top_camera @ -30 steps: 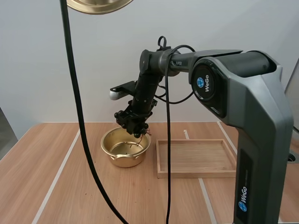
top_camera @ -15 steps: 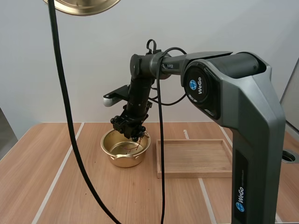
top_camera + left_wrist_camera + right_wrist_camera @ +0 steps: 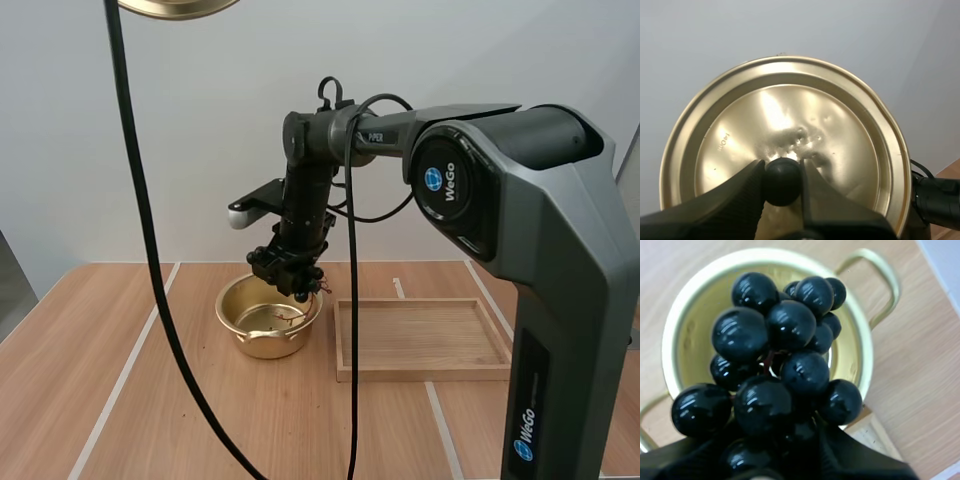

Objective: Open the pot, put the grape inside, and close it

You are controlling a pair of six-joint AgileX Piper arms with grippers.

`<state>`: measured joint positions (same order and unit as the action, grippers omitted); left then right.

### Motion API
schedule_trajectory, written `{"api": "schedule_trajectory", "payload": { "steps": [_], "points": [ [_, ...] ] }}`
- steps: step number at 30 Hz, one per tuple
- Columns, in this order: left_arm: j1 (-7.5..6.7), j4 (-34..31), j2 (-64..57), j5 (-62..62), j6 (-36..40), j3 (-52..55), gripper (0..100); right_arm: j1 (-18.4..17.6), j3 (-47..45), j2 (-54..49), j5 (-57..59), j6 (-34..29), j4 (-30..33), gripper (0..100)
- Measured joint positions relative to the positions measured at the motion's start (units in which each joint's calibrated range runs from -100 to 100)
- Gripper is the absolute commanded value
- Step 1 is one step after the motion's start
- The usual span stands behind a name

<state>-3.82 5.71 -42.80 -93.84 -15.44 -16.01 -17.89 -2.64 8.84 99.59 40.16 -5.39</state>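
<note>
The golden pot [image 3: 232, 303] stands uncovered on the wooden table, left of the tray. My right gripper [image 3: 292, 272] hangs just above the pot's right rim, shut on a bunch of dark grapes [image 3: 775, 350]. In the right wrist view the bunch hangs straight over the pot's mouth [image 3: 687, 347], with my right gripper [image 3: 772, 442] closed around its lower berries. My left gripper [image 3: 782, 172] is shut on the black knob [image 3: 782, 181] of the golden lid [image 3: 740, 135], held high in the air. The lid's edge [image 3: 175, 7] shows far above the table.
A shallow wooden tray [image 3: 420, 340] lies just right of the pot, its corner [image 3: 867, 432] close to the pot's rim. Bare tabletop spreads in front and to the left. My right arm's big grey base [image 3: 540, 300] stands at the right.
My right gripper with the grapes swung slightly left, then back right, staying above the pot. The lid at the top drifted left and upward.
</note>
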Motion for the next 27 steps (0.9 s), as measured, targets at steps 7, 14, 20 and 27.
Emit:
{"api": "schedule_trajectory", "payload": {
  "steps": [7,14,20,27],
  "points": [
    [0.0,0.0,0.5,0.2,0.0,0.0,0,0.0,-1.5,0.0,0.3,0.0,0.2,0],
    [0.0,0.0,0.6,0.4,0.0,0.0,0,-0.2,-1.5,0.0,0.3,0.4,0.2,0],
    [0.0,0.0,0.6,0.6,0.0,0.0,0,-2.1,-1.5,0.0,0.3,1.0,0.2,0],
    [0.0,0.0,0.6,0.6,-0.1,0.0,0,-2.7,-1.5,3.0,0.2,0.8,0.9,0]
  ]
}}
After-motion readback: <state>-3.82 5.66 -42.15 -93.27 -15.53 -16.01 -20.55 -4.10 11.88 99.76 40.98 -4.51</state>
